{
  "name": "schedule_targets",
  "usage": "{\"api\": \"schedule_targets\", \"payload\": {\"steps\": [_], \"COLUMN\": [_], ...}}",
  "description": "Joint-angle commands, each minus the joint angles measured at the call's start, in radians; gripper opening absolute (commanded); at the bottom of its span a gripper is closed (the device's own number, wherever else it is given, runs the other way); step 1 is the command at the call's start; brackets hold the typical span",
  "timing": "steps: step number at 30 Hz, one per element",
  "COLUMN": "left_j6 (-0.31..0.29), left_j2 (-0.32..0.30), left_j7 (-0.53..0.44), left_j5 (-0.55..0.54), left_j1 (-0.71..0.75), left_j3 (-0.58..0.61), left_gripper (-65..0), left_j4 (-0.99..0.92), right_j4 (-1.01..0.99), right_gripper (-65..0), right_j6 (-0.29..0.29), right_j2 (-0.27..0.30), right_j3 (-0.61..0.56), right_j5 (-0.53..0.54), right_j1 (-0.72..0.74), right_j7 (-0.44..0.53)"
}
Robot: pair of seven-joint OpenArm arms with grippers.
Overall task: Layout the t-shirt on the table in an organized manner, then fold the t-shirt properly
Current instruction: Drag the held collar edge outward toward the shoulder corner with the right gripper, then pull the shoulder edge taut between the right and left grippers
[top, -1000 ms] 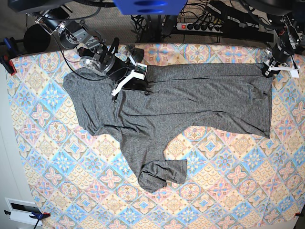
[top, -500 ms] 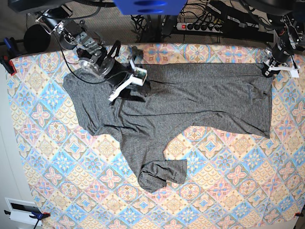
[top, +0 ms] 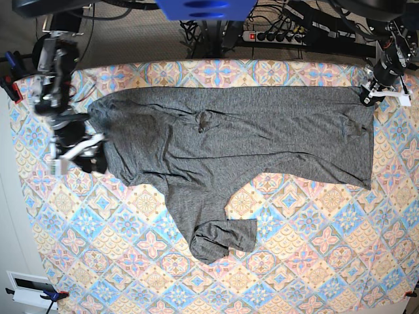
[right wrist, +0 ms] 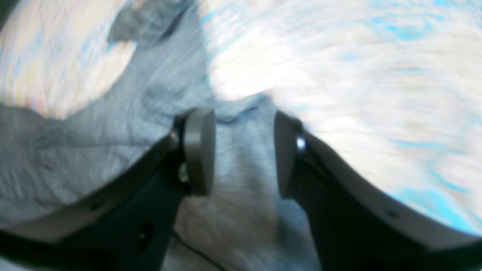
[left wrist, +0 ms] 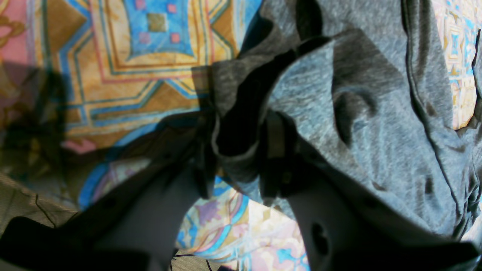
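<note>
The dark-grey t-shirt (top: 262, 137) lies spread across the back half of the table (top: 314, 261), with one sleeve (top: 219, 239) trailing toward the front and folded at its end. At the shirt's back right corner my left gripper (top: 368, 97) stays put; in the left wrist view the left gripper (left wrist: 241, 131) is shut on a bunched fold of the t-shirt (left wrist: 376, 113). My right gripper (top: 91, 156) hovers at the shirt's left edge. The blurred right wrist view shows the right gripper (right wrist: 244, 150) open over grey cloth (right wrist: 241, 210), holding nothing.
A small pucker (top: 203, 121) stands up in the shirt near its middle. A power strip (top: 275, 36) and cables lie behind the table. Clamps (top: 10, 85) hold the cloth at the left edge. A white device (top: 29, 288) sits off the front left corner.
My right gripper let go of the shirt near its middle, opened, and swung left to the shirt's left edge, leaving a small pucker. The left arm has not moved.
</note>
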Motion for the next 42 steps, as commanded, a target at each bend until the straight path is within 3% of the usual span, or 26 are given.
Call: {"api": "schedule_targets", "payload": {"steps": [1, 5, 13, 36, 39, 42], "left_j6": [0.063, 0.063, 0.063, 0.063, 0.063, 0.063], "left_j2": [0.011, 0.007, 0.008, 0.007, 0.007, 0.007], "left_j7": [0.097, 0.097, 0.097, 0.097, 0.097, 0.101], "left_j5": [0.101, 0.101, 0.099, 0.099, 0.099, 0.099], "left_j1": [0.024, 0.024, 0.024, 0.025, 0.027, 0.027], "left_j3": [0.011, 0.011, 0.011, 0.009, 0.009, 0.009], "left_gripper": [-46.2, -46.2, -46.2, -46.6, -48.5, -58.7], "left_j4": [-0.031, -0.031, -0.031, -0.031, -0.031, -0.031], "right_j4": [0.017, -0.002, -0.215, -0.417, -0.417, -0.416], "right_gripper": [-40.2, -40.2, -40.4, -40.8, -50.0, -65.0], "right_j6": [0.007, 0.007, 0.007, 0.008, 0.008, 0.008], "right_j2": [0.011, 0.014, 0.071, 0.07, 0.07, 0.07], "right_j3": [0.058, 0.193, 0.192, -0.006, -0.02, -0.023], "right_j5": [0.038, 0.125, 0.326, 0.328, 0.328, 0.328], "right_j1": [-0.007, -0.075, -0.197, -0.205, -0.205, -0.205], "right_j7": [-0.042, -0.193, -0.206, -0.255, -0.255, -0.254]}}
